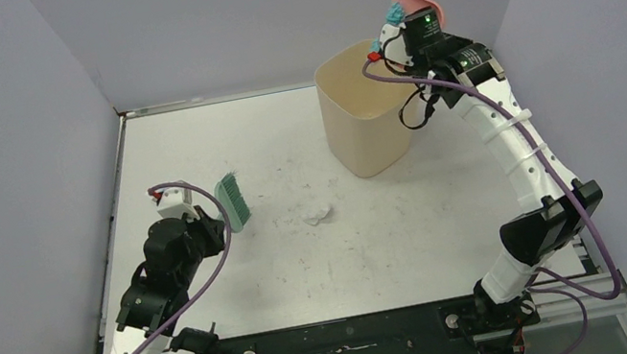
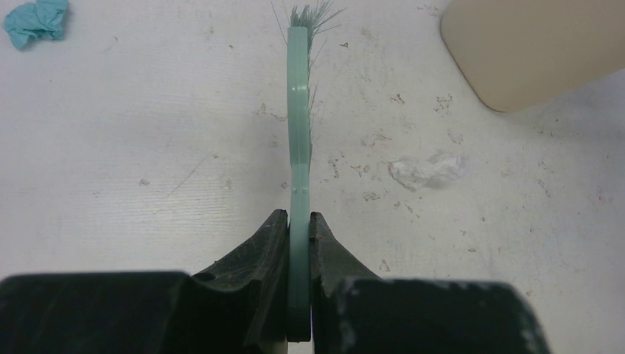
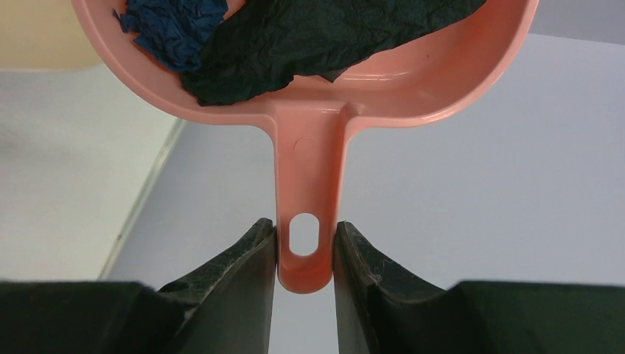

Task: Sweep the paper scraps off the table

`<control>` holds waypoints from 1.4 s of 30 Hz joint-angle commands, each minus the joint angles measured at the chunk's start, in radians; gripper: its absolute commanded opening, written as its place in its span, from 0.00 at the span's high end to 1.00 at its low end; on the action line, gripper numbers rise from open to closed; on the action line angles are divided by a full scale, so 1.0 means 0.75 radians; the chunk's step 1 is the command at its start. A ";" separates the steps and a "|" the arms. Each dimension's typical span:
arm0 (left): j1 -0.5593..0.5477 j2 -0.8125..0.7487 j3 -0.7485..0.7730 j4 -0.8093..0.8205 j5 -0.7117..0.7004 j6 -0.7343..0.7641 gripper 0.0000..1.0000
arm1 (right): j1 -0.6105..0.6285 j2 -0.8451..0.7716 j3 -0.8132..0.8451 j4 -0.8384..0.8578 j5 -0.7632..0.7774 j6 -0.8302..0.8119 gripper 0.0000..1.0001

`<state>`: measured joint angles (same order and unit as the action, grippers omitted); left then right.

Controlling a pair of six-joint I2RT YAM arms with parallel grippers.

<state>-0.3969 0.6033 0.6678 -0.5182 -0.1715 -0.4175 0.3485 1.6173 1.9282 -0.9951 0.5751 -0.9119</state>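
Observation:
My left gripper [image 1: 204, 224] is shut on the handle of the green hand brush [image 1: 232, 201], held edge-on well above the table [image 1: 457, 239]; in the left wrist view the gripper [image 2: 298, 221] clamps the brush [image 2: 298, 133]. A white scrap [image 1: 318, 213] lies right of the brush and also shows in the left wrist view [image 2: 429, 169]. A teal scrap [image 2: 33, 21] lies far left. My right gripper [image 3: 306, 228] is shut on the pink dustpan's handle [image 3: 309, 162], raised above the bin. The pan holds a dark blue scrap [image 3: 173, 26] and a black scrap [image 3: 317, 37].
The beige bin [image 1: 368, 119] stands at the back right of the table, below the raised dustpan [image 1: 417, 3]. It also shows in the left wrist view [image 2: 531, 44]. Grey walls close in the table on three sides.

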 commanded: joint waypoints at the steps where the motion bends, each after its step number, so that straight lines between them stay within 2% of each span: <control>1: 0.012 0.000 0.028 0.082 0.014 0.000 1.00 | 0.029 -0.033 0.034 0.191 0.232 -0.255 0.95; 6: 0.012 0.011 0.030 0.081 0.026 0.000 1.00 | 0.039 -0.082 -0.064 0.376 0.330 -0.514 0.95; 9: 0.012 0.007 0.028 0.080 0.021 0.000 1.00 | 0.052 -0.089 -0.082 0.385 0.349 -0.560 0.95; 15: 0.012 0.007 0.028 0.079 0.022 0.000 1.00 | 0.061 -0.160 -0.268 0.530 0.364 -0.658 0.95; 37: 0.012 0.016 0.028 0.077 0.026 0.000 1.00 | 0.068 -0.155 -0.264 0.399 0.315 -0.493 0.95; 40: 0.012 0.021 0.030 0.077 0.023 -0.002 1.00 | 0.069 -0.147 -0.191 0.330 0.239 -0.377 0.95; 42: 0.013 0.017 0.030 0.078 0.012 -0.003 1.00 | 0.065 -0.111 -0.045 0.161 0.093 -0.207 0.95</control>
<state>-0.3954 0.6186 0.6682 -0.5186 -0.1669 -0.4175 0.3943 1.5471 1.7309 -0.7471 0.7517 -1.2663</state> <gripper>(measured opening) 0.087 0.300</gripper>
